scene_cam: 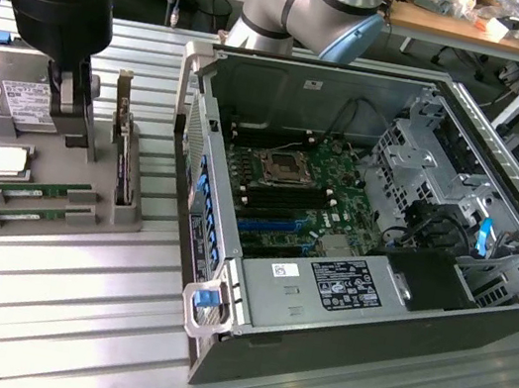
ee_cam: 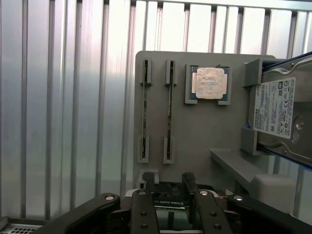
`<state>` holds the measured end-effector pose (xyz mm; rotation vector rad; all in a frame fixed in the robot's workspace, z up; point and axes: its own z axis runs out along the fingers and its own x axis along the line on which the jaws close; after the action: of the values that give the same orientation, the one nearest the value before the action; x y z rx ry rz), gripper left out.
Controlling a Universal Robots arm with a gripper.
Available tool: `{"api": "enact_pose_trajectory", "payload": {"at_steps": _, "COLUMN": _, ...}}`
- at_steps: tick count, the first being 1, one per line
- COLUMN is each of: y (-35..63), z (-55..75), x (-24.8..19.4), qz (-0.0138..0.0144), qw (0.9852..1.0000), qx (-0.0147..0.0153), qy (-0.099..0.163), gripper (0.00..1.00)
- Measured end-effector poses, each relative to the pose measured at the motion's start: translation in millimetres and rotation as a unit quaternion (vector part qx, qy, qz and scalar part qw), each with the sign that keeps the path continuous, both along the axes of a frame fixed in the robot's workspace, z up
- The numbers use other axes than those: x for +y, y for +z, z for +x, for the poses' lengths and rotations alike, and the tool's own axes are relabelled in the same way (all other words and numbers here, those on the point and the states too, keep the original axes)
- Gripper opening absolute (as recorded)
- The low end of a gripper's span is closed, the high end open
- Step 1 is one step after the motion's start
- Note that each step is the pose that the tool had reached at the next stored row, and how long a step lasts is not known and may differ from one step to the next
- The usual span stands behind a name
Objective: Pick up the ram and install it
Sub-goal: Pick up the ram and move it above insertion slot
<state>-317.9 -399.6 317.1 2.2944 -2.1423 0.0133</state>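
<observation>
Filling the exterior view's right half, the open computer case sits beside the gray tray at left, over which the gripper hangs with fingers spread and empty, while the ram and its twin sit slotted on edge in the tray's lower-left part.

Green ram, plain grey tray, white-labelled silver hard drive, ribbed silver table
</observation>
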Motion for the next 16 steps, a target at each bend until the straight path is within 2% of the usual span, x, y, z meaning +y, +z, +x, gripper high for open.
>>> {"api": "enact_pose_trajectory", "payload": {"at_steps": 16, "y": -4.8, "z": 0.0, "x": 0.0, "qz": 0.0000, "qw": 1.0000, "qx": 0.0000, "qy": 0.000, "gripper": 0.36}}
